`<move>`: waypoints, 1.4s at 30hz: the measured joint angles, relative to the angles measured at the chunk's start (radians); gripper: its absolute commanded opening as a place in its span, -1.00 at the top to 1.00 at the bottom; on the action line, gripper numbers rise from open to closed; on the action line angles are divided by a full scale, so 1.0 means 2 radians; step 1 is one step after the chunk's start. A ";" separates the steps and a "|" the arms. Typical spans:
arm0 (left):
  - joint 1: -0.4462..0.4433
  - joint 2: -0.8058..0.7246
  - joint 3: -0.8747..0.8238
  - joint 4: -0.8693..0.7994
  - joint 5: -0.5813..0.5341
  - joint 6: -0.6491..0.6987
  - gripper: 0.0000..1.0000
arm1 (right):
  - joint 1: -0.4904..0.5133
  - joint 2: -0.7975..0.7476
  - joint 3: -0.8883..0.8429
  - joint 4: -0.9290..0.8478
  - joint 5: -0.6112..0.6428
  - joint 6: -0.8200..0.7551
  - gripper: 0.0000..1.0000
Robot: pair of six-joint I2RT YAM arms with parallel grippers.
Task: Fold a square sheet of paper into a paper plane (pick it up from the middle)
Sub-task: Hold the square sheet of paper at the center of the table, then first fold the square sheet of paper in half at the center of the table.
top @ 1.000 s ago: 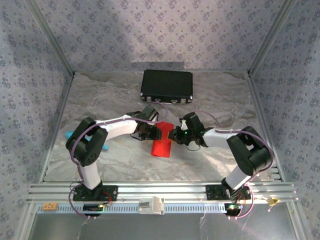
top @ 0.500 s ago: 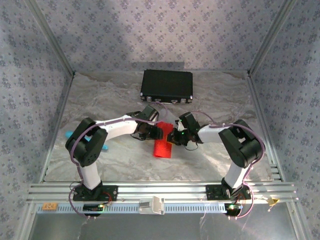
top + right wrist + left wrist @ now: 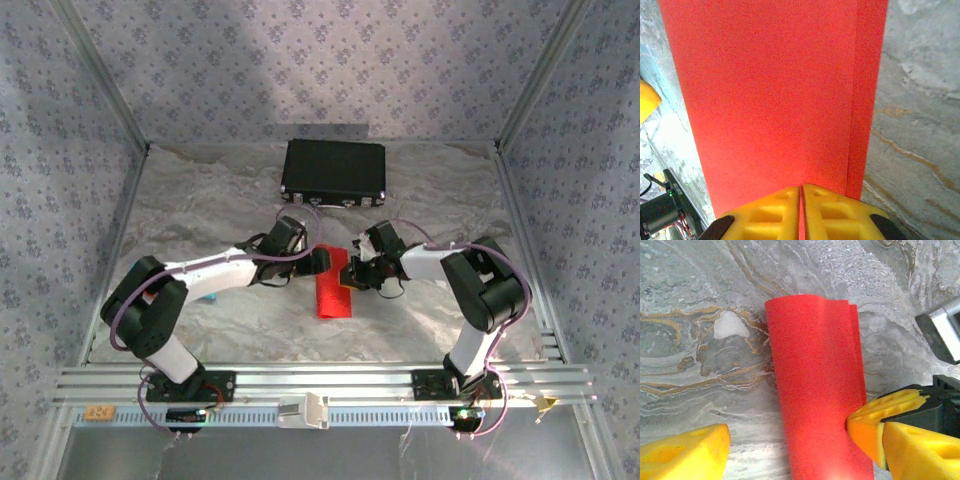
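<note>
Left wrist: the left gripper is hanging spread wide, straddling the sheet of paper, which is lying doubled into a narrow strip on the tabletop. Right wrist: the right gripper is pinching the strip's near edge. Top external: both are meeting mid-tabletop. Probably mid-fold; next, the left gripper needs to be catching a corner for the nose.

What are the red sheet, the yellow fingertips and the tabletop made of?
The red sheet looks like thin matte paper: it curls and shows layered edges. The yellow fingertips seem moulded plastic or rubber, matte with recessed pockets. The tabletop looks like a marbled grey covering, slightly wrinkled; stone or printed film is unclear.
</note>
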 measured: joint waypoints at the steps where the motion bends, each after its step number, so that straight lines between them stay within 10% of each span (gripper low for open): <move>1: -0.003 -0.001 -0.007 0.007 -0.002 -0.005 -0.42 | 0.000 -0.002 -0.003 0.006 0.000 0.005 0.75; 42: 0.022 0.066 -0.029 0.080 0.129 -0.020 0.18 | 0.002 -0.011 -0.019 0.032 0.014 0.036 0.72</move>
